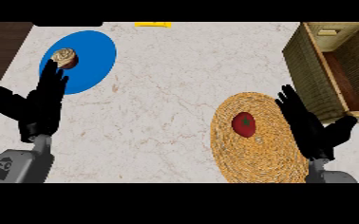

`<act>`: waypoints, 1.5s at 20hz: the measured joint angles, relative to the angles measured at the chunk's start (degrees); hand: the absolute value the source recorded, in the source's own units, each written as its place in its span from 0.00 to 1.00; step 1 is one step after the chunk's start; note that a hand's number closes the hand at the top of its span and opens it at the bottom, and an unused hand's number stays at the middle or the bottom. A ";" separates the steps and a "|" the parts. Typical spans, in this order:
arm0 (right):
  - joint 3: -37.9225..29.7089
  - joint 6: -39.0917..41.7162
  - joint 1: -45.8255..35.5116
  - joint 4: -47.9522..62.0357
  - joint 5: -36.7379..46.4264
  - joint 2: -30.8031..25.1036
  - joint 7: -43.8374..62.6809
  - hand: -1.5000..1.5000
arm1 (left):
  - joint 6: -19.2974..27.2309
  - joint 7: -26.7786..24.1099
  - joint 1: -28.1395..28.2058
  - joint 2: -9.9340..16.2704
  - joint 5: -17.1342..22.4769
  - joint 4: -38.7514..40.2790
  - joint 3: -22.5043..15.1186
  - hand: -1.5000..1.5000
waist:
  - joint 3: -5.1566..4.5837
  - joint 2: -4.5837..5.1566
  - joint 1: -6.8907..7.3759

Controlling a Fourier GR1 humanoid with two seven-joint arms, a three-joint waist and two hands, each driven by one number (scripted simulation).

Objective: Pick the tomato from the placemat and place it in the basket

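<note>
So the small red tomato [244,124] is sitting on the round woven straw placemat [270,163] near the counter's [161,114] right front edge. Right robot hand [308,126] is just beside it, spread flat, not touching. The tan woven basket [308,61] is at the far right corner. Left robot hand [42,102] is spread too, fingertips by a cinnamon roll [64,57] on the blue oval plate [95,52].

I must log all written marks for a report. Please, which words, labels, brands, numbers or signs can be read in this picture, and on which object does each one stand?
No readable text in the head view.
Left forearm: a dark mark on the grey shell, cut by the edge, not legible.
Yellow object at the counter's far edge: no lettering can be made out.
Tomato, woven placemat, blue plate, basket: no marks.
</note>
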 measured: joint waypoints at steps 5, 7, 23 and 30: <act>-6.25 -0.05 -5.18 -2.72 -1.63 -2.50 -6.76 1.00 | -3.55 0.48 -0.75 2.35 -1.60 1.78 -1.20 0.50 | 0.37 -1.04 -0.17; -7.30 1.10 -8.18 -4.51 0.91 -6.46 -10.32 1.00 | -5.50 0.62 -0.77 3.50 -2.03 2.26 -2.11 0.50 | 0.28 -1.14 0.15; 16.72 -17.27 -23.98 -9.43 46.37 5.64 12.26 0.00 | -14.90 0.51 -2.39 5.27 -0.94 7.50 -2.32 0.50 | 0.18 -1.78 0.52; 16.45 -2.10 -32.47 -9.63 56.27 -3.59 37.72 0.00 | -15.09 0.21 -1.53 5.42 -1.02 8.07 -1.68 0.50 | -0.01 -2.48 -0.73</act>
